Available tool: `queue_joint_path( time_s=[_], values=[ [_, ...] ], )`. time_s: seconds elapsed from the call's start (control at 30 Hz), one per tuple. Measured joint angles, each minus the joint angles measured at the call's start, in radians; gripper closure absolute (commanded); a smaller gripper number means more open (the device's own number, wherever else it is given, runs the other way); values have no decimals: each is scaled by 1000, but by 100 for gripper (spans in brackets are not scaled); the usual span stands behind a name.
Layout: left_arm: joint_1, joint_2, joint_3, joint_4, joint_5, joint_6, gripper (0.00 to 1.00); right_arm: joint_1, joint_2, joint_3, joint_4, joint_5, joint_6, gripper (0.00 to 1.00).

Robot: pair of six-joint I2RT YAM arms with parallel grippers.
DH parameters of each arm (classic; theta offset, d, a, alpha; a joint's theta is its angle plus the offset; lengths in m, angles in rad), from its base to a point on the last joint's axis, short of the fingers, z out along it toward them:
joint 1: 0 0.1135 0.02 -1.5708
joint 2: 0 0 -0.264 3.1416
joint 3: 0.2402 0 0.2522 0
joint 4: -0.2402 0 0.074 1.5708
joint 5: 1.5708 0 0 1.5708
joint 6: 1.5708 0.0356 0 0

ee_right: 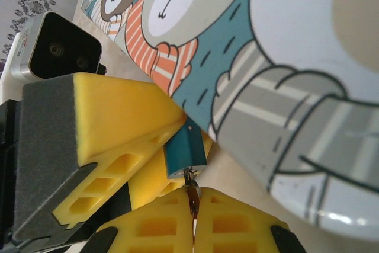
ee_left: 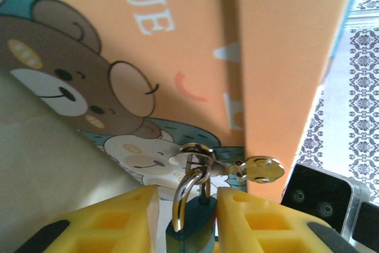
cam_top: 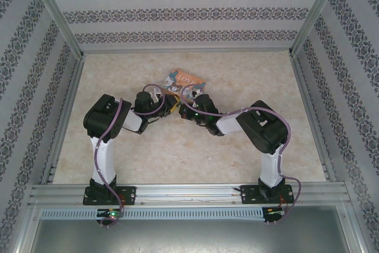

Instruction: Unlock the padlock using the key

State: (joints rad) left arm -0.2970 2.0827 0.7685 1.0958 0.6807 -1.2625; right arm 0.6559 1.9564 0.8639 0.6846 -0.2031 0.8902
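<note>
Yellow pads [ee_left: 118,223] of my left pincer [ee_left: 189,202] sit closest to its wrist camera, clamped from both sides on the padlock [ee_left: 192,232], whose blue-teal body is wedged between them. Its thin silvery shackle [ee_left: 182,191] arches up to a small silvery hasp [ee_left: 195,151] at the edge of the tin [ee_left: 148,57] and seems to pass through it, though I cannot tell for sure. The tin's orange, bear-printed face stands just beyond my fingers. At my right wrist, my right pincer [ee_right: 193,207] is pressed together on the key [ee_right: 190,183], a thin sliver that rises from the seam between my two yellow pads [ee_right: 237,229] and meets the underside of the padlock [ee_right: 185,153]. I cannot tell how deep the key sits in the lock. From this side the padlock hangs right against the tin [ee_right: 284,57], held by my left pincer's fingers [ee_right: 118,128]. From above, the tin [cam_top: 186,80] lies on the table [cam_top: 177,152] toward its far middle. My two arms bend inward, so that my left pincer [cam_top: 169,102] and right pincer [cam_top: 181,108] meet tip to tip at the tin's near edge.
</note>
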Motion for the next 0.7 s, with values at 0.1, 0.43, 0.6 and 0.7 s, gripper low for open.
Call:
queue_joint_path(
  time_s=[0.1,0.43,0.6,0.7],
  values=[
    [-5,0,2,0,0,0,75,-3,0,0,0,-2,3,100],
    [-5,-4,3,-6,-3,-3,91,-8,-10,-2,-2,-8,5,88],
    [-10,-23,3,-22,-7,-10,94,-15,-56,-34,2,13,-18,73],
    [-11,-34,3,-68,-12,-11,97,-26,-138,-84,0,45,-55,65]
  ],
)
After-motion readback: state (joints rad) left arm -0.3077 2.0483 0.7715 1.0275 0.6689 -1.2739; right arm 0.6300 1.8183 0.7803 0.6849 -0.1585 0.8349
